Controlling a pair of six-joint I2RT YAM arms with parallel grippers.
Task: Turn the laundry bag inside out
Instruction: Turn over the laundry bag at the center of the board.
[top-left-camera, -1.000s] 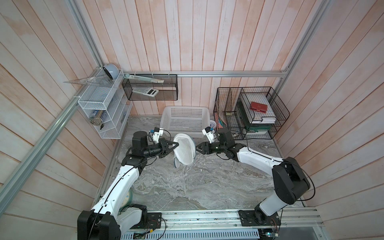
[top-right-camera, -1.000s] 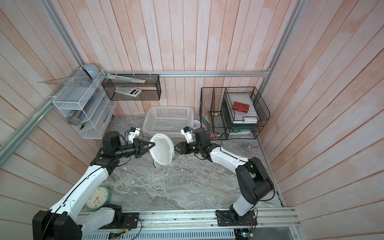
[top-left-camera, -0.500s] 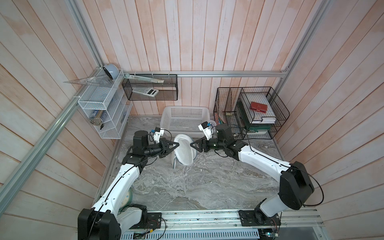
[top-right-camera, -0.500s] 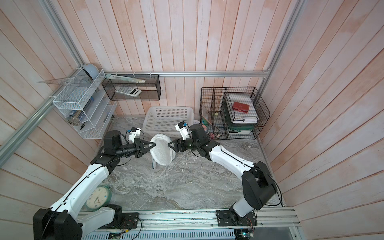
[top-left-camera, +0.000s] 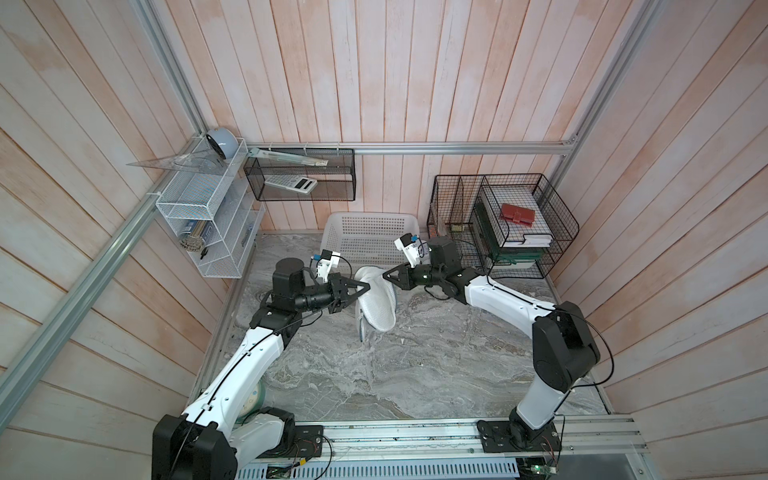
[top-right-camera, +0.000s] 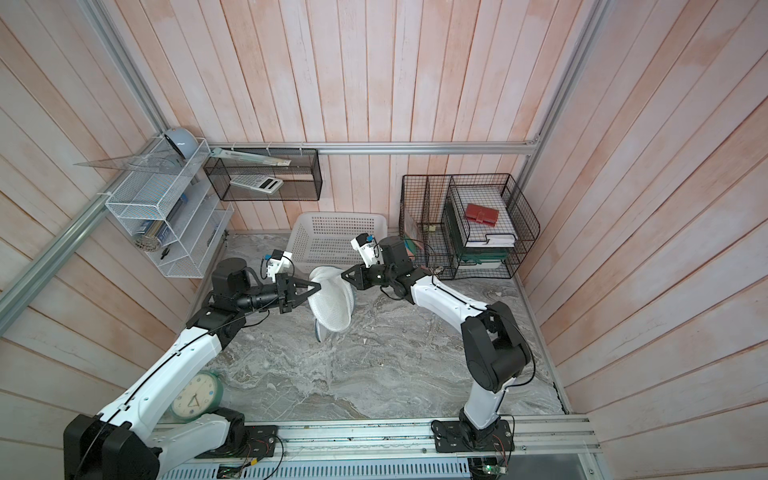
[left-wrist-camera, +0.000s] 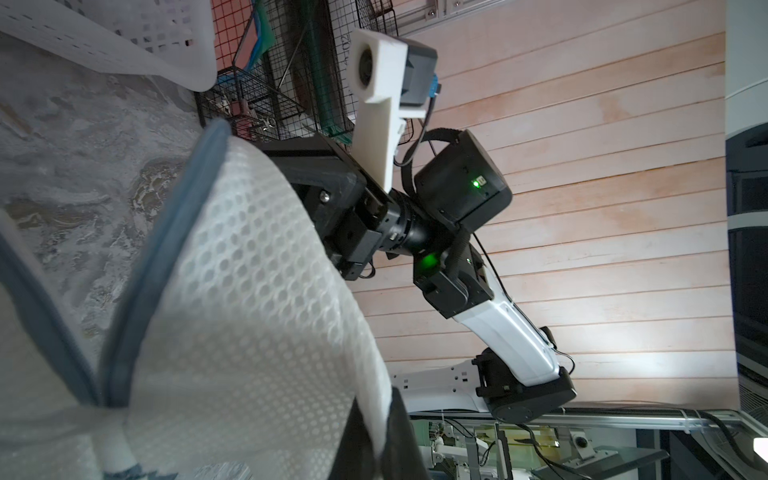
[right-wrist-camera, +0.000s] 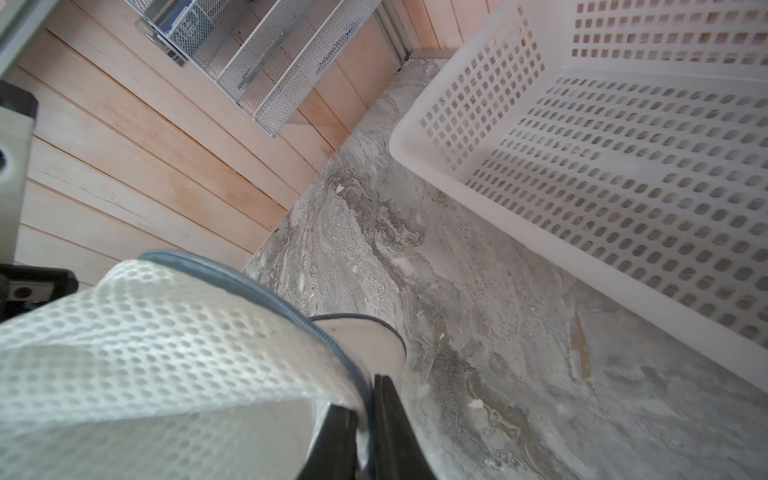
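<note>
- The laundry bag (top-left-camera: 376, 301) hangs in mid-air at abt 6 o'clock of the white basket (top-left-camera: 365, 220), over the marble table (top-left-camera: 415, 374). Can't tell if its low end brushes the top.
- L gripper (top-left-camera: 368, 286) comes in from the bag's 9 o'clock, jaws clenched on the upper edge. Same grip as a sec ago.
- Big change is the R gripper (top-left-camera: 384, 276). A sec ago it stood apart at the bag's 3 o'clock w/ jaws spread. Now it has closed the gap and clamped down on the opposite edge.
- R wrist view backs that up: mesh is pinched between the two black fingers, right by the grey-teal trim (right-wrist-camera: 266, 291).
- The bag looks narrower than before, more folded than round.
- My read: both arms now own the mouth, one on each side. So the flip can start by pulling the rims apart and pushing the dome thru.
- Risk, imo: thin mesh cd slip from a shallow pinch.
</note>
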